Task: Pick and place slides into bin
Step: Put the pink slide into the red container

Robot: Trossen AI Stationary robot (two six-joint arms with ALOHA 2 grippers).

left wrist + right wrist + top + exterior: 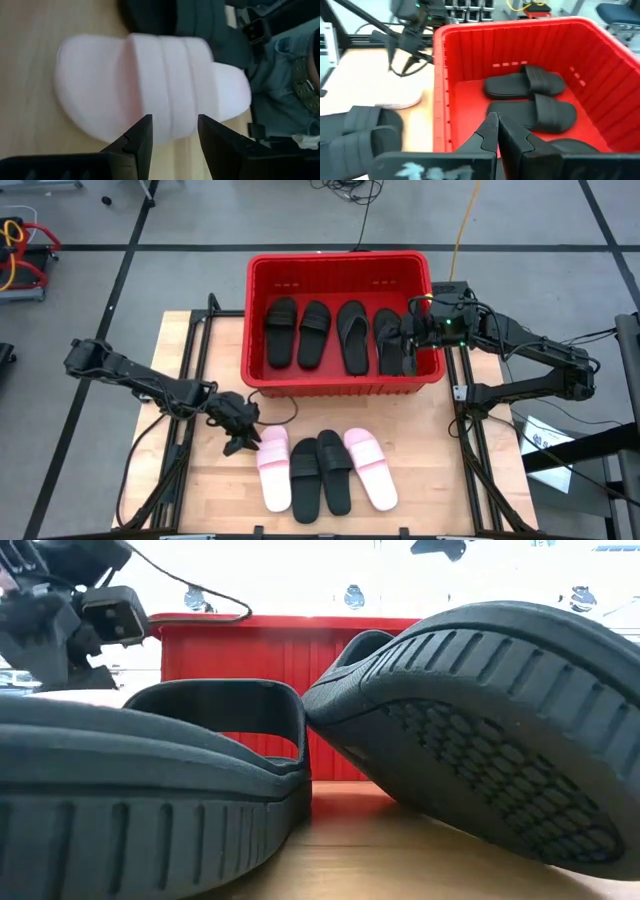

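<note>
Wooden tabletop (200,480) is carrying everything, set on a grey floor crossed by dark tape lines. At its far side the red bin (340,385) is sitting with four black slides (340,335) already lying side by side inside it, so by my reading roughly half the job is done. Four more are waiting on the table in front of the bin: a pale pink pair split to the outsides, one pink slide (274,468) on the left and the other (370,468) on the right, with two black slides (320,472) lying between them, touching or nearly so.

Left gripper (240,438) is hovering at the toe end of the left pink slide (150,90); in its wrist view the fingers (142,137) are standing spread, with the slide's band showing in the gap between them and nothing gripped. That slide looks like the next pick.

Right gripper (412,332) is sitting at the bin's right wall, beside the last black slide inside. Its wrist view shows the two fingers (487,132) pressed together with nothing between them, pointing over the bin's inside (470,100).
</note>
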